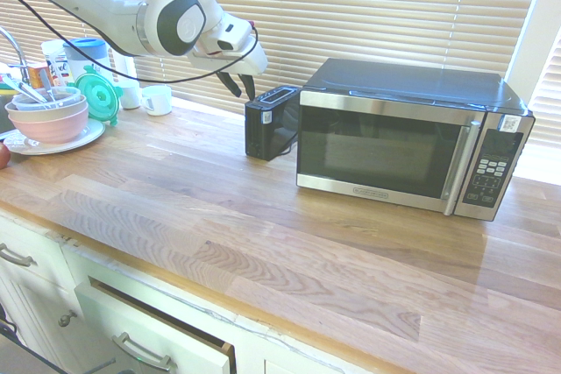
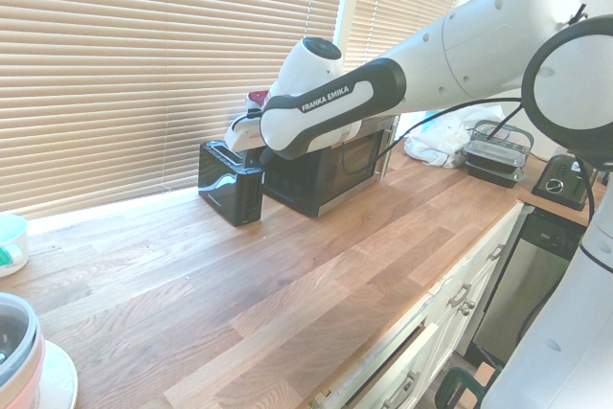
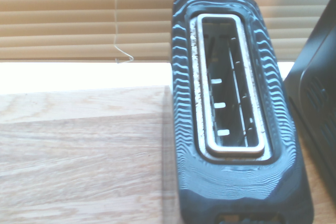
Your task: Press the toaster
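The toaster (image 1: 268, 120) is a small black box with one top slot, standing on the wooden counter against the left side of the microwave. My gripper (image 1: 240, 88) hangs just above and to the left of the toaster's near end, without touching it. Its two dark fingers (image 1: 230, 83) point down with a small gap between them and hold nothing. In the second exterior view the toaster (image 2: 230, 182) stands in front of the blinds, with the arm's wrist above it hiding the fingers. The wrist view looks straight down into the toaster's empty slot (image 3: 230, 87).
A large steel-and-black microwave (image 1: 408, 139) stands right of the toaster, touching or nearly touching it. Stacked bowls on a plate (image 1: 49, 122), a green lid (image 1: 98, 95) and a white cup (image 1: 158, 100) crowd the far left. Window blinds (image 1: 351, 6) run behind. A drawer (image 1: 158, 332) below the counter is ajar.
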